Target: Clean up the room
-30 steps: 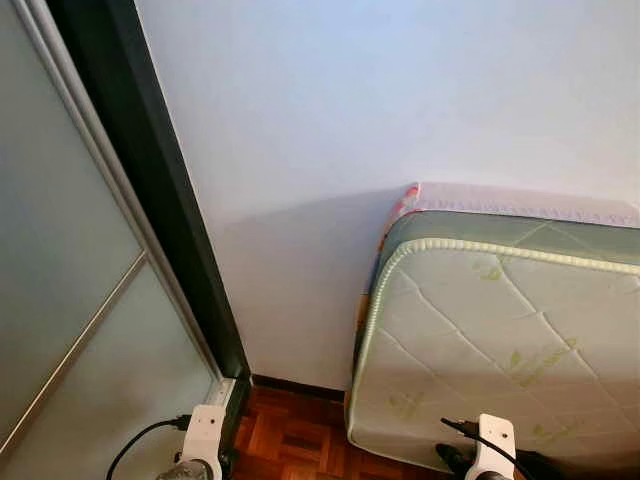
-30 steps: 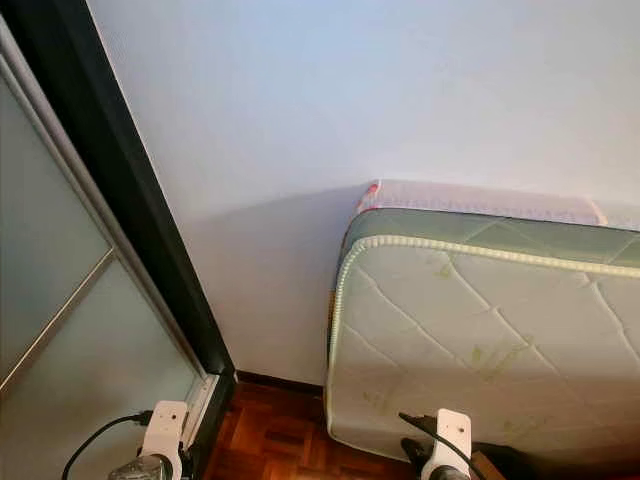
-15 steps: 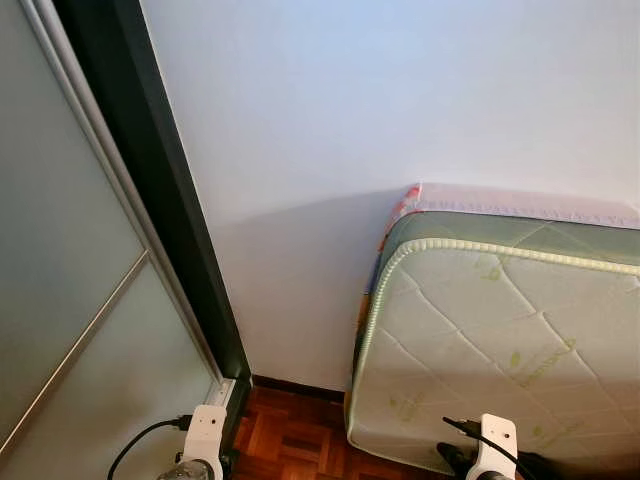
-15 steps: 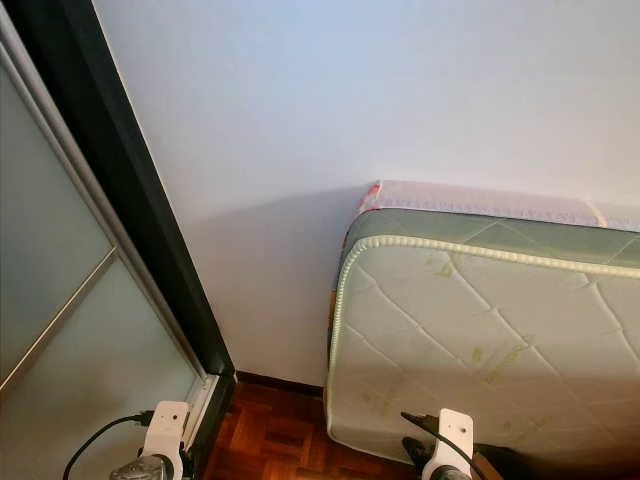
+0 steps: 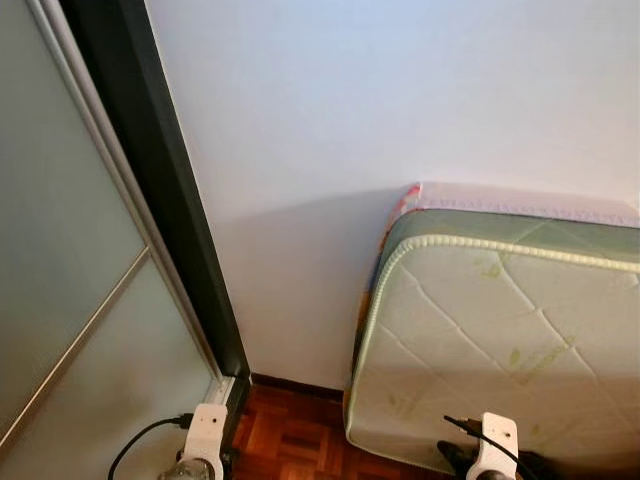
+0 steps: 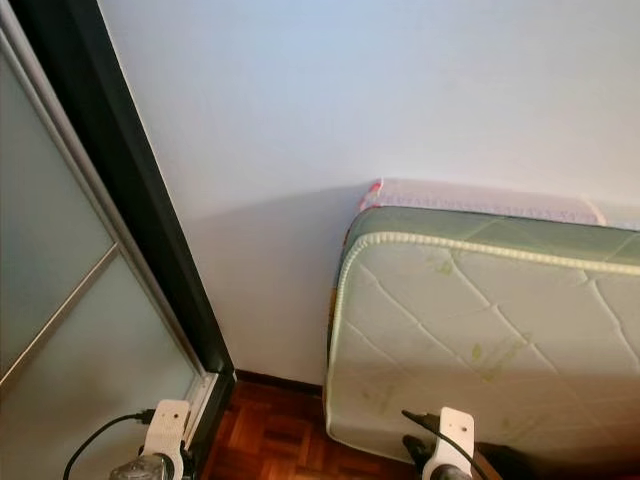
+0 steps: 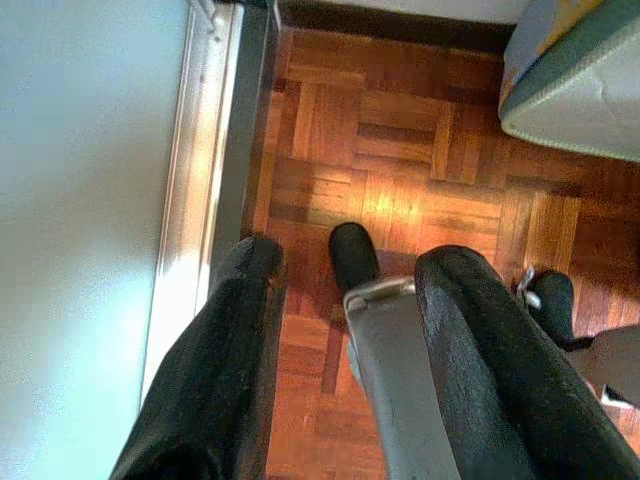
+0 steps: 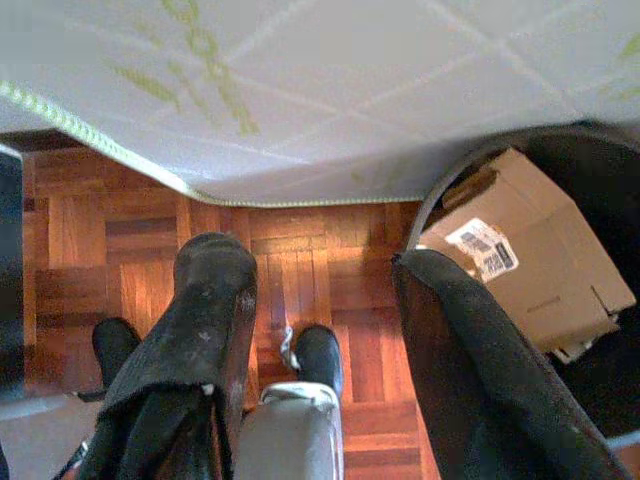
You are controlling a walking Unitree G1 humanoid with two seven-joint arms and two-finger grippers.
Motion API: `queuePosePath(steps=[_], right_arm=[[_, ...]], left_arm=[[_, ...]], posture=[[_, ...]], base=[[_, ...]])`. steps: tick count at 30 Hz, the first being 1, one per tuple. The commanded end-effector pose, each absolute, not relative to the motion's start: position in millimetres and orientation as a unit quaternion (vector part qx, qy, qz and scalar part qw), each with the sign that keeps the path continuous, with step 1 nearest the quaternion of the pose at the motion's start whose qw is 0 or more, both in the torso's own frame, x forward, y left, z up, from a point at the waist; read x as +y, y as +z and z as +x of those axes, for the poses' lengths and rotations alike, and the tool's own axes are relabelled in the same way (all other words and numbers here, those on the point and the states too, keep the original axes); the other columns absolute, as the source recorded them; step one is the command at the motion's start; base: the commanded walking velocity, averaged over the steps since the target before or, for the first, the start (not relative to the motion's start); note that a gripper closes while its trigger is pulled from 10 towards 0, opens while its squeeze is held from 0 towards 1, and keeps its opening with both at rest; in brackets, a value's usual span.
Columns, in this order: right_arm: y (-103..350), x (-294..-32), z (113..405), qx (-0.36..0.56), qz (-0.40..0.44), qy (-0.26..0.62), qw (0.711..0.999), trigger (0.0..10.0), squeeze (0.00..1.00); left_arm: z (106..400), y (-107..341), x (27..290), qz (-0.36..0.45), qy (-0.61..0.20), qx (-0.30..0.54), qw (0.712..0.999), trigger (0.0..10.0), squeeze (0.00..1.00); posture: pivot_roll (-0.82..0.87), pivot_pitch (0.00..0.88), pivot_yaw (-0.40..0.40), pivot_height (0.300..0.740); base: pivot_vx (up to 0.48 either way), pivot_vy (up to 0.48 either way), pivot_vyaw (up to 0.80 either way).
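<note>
Both arms hang low, pointing at the parquet floor (image 7: 400,150). My left gripper (image 7: 350,262) is open with nothing held, beside the sliding door's floor track (image 7: 200,150). My right gripper (image 8: 318,258) is open and holds nothing; it hangs just in front of the leaning mattress (image 8: 330,90). Beside its finger (image 8: 470,340) a brown cardboard box (image 8: 525,250) with a white label lies inside a dark round bin (image 8: 600,170). My white wrist housings (image 5: 205,440) (image 5: 493,445) show at the lower edge of the eye views.
A white wall (image 5: 380,100) stands close ahead. A frosted glass sliding door (image 5: 70,280) in a dark frame (image 5: 170,220) is on the left. A quilted green-edged mattress (image 5: 500,340) leans on the wall at the right. My own foot (image 7: 352,255) rests on the floor.
The whole picture has drifted very slightly, so the camera has moved a little. Both arms keep the same place and nothing else has changed.
</note>
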State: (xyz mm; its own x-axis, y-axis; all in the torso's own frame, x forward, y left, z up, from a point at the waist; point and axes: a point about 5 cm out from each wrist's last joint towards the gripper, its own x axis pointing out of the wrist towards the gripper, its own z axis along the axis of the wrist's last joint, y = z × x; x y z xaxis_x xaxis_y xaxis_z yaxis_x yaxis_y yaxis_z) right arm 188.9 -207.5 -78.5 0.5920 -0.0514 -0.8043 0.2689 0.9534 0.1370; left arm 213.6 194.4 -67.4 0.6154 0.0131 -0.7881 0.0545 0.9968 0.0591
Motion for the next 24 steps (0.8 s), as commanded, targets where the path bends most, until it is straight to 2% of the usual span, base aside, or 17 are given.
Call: queuePosePath(steps=[1,13,24], right_arm=[[-79.8,-208.8,186.0,0.446,0.126,-0.096,0.881,10.0,0.0],[-79.6,-208.8,186.2,0.446,0.126,-0.092,0.881,10.0,0.0],[-79.4,-209.1,186.4,0.443,0.131,-0.093,0.882,10.0,0.0]], left_arm=[[207.2,-71.1,195.4,0.047,-0.016,0.45,0.892,10.0,0.0],[207.5,-70.9,195.1,0.048,-0.016,0.449,0.892,10.0,0.0],[207.3,-71.1,195.1,0.048,-0.012,0.449,0.892,10.0,0.0]], posture=[[-0.06,0.0,-0.021,0.74],[-0.06,0.0,-0.021,0.74],[-0.05,0.0,-0.026,0.74]], base=[[-0.285,0.0,0.0],[-0.283,0.0,0.0],[0.0,0.0,0.0]])
